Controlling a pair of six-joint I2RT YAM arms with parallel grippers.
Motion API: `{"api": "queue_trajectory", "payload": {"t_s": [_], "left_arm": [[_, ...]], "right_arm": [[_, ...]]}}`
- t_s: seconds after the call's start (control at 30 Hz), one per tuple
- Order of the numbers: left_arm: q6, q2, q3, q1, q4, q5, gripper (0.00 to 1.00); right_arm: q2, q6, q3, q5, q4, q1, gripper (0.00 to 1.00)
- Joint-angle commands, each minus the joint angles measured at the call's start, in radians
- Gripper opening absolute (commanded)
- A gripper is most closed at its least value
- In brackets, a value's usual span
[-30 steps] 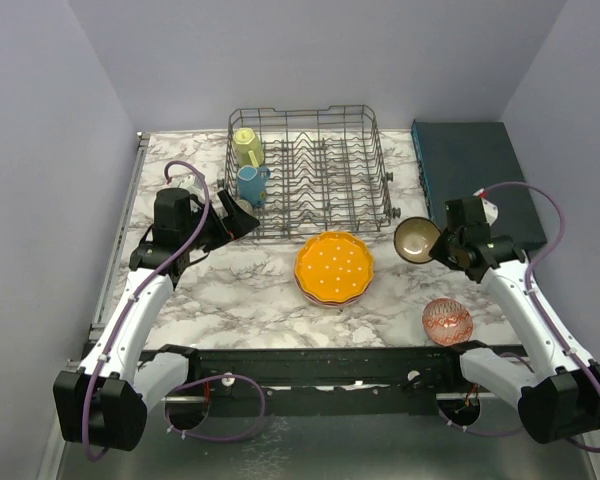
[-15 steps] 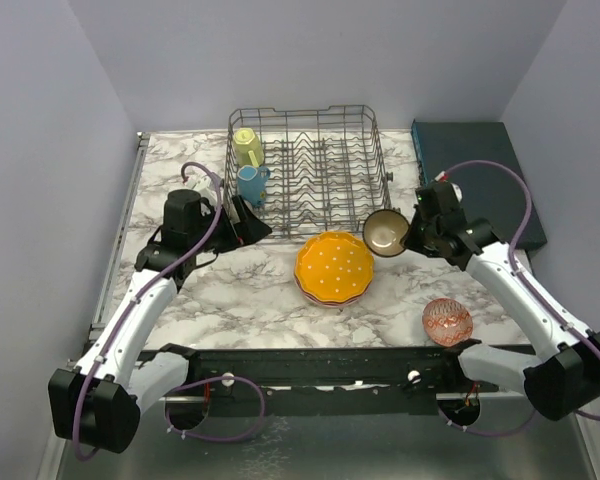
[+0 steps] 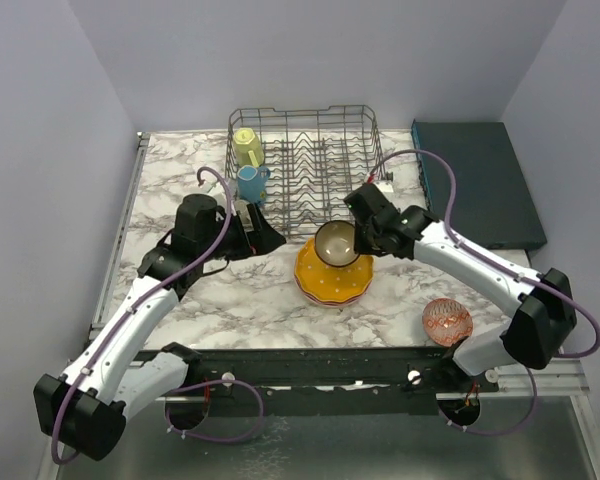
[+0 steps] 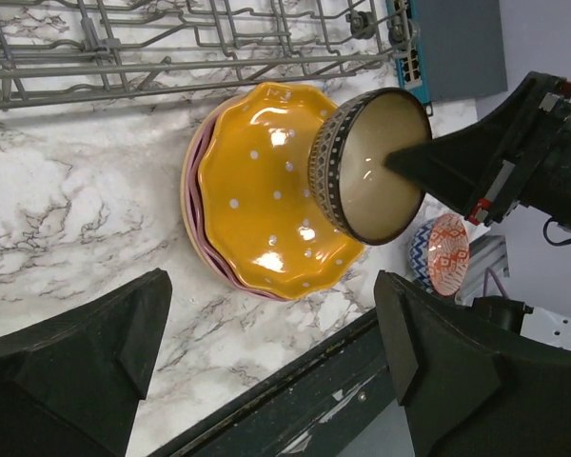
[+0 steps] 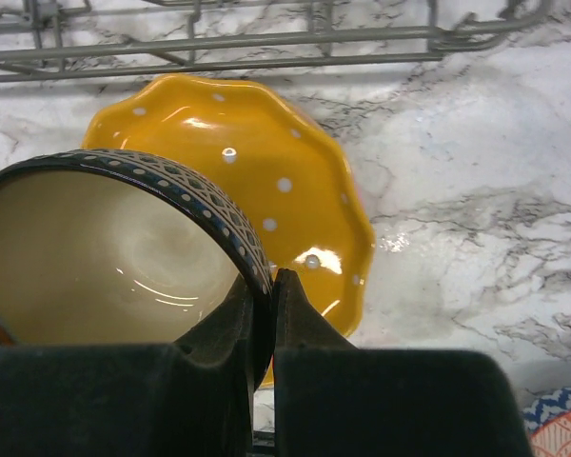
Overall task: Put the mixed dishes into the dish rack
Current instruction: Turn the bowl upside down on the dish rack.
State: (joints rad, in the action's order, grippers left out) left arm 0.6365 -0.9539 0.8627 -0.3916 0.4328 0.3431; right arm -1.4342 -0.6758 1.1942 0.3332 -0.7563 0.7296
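Dark brown bowl point(image 3: 336, 243) is pinched by the right hand point(image 3: 356, 240) over the orange plate point(image 3: 332, 283); left hand point(image 3: 267, 238) is spread wide, empty.

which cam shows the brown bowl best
Left wrist: the dark brown bowl shows whole, patterned wall and cream inside, over the orange plate. Right wrist crops it close; top external shows it small.

Overhead, wrists close; shared orange plate point(image 3: 329, 283)

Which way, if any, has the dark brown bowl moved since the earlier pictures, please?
Yes: the dark brown bowl moved left, from beside the teal box to above the orange plate.
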Motion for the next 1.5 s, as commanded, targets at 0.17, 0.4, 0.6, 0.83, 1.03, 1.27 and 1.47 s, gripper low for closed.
{"api": "queue_trajectory", "payload": {"t_s": [0.17,0.4,0.6,0.83,1.03,1.27,1.47], "left_arm": [[0.026,-0.037,0.043,-0.174,0.092,-0.24,0.88],[0.031,-0.09,0.065,-0.241,0.111,-0.335,0.79],[0.043,-0.128,0.074,-0.258,0.113,-0.381,0.69],[0.046,-0.169,0.088,-0.289,0.114,-0.414,0.65],[0.048,-0.203,0.094,-0.304,0.113,-0.438,0.55],[0.052,-0.223,0.083,-0.309,0.111,-0.451,0.39],[0.054,-0.236,0.085,-0.31,0.106,-0.434,0.31]], "right_arm": [[-0.126,0.008,0.167,0.063,-0.015,0.116,0.0],[-0.157,0.02,0.212,0.059,-0.036,0.164,0.0],[-0.165,0.015,0.211,0.059,-0.038,0.19,0.0],[-0.174,0.007,0.22,0.059,-0.033,0.211,0.0],[-0.17,0.007,0.222,0.058,-0.033,0.225,0.0],[-0.152,0.005,0.214,0.055,-0.028,0.235,0.0],[-0.134,0.0,0.198,0.042,-0.013,0.238,0.0]]}}
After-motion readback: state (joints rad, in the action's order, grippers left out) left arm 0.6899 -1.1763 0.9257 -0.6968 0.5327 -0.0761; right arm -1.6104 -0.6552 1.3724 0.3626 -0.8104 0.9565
